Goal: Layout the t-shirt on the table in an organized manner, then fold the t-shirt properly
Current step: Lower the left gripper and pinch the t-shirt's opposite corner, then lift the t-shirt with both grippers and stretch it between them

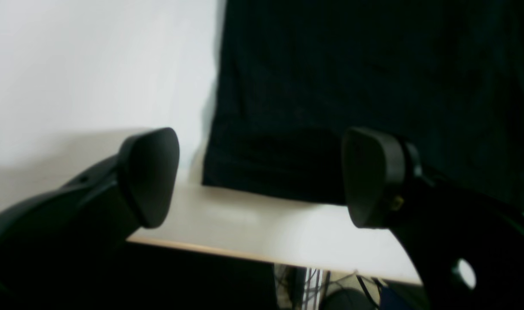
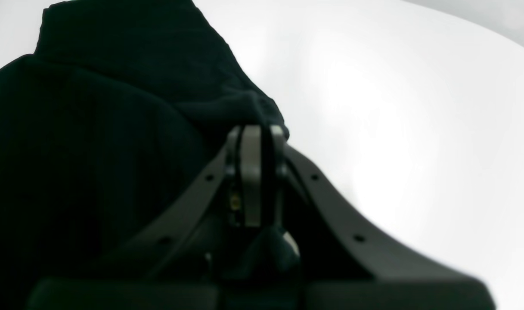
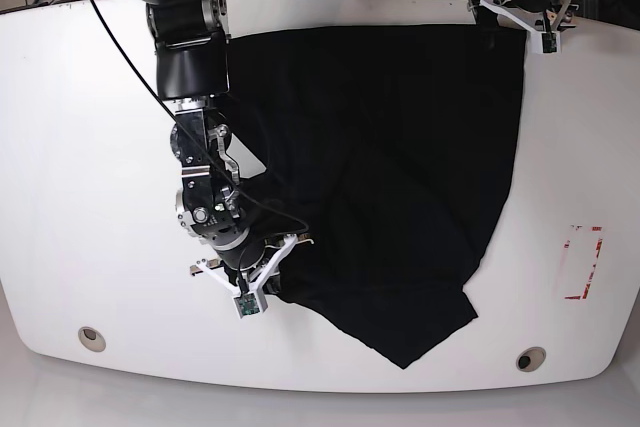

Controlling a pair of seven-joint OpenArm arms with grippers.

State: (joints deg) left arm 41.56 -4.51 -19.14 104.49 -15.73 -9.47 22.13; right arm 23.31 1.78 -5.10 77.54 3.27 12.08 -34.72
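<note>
The black t-shirt [image 3: 390, 177] is lying spread but skewed on the white bench [image 3: 80, 147], unfolded. The right hand [image 2: 255, 142] is pinching its bunched edge; the left hand [image 1: 262, 181] is hovering wide open, empty, at a far corner. Straightening and all folding are remaining.

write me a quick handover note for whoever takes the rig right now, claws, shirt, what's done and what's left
Left claw: open, holding nothing, hovering at the t-shirt's corner near the table edge.
Right claw: shut on a bunched fold of the t-shirt at its side edge.
T-shirt: spread over the middle of the table, but rumpled and skewed, one corner trailing toward the front edge.
Done: the shirt is on the table and mostly opened out.
Left: flatten and square it up, then do all the folds.
</note>
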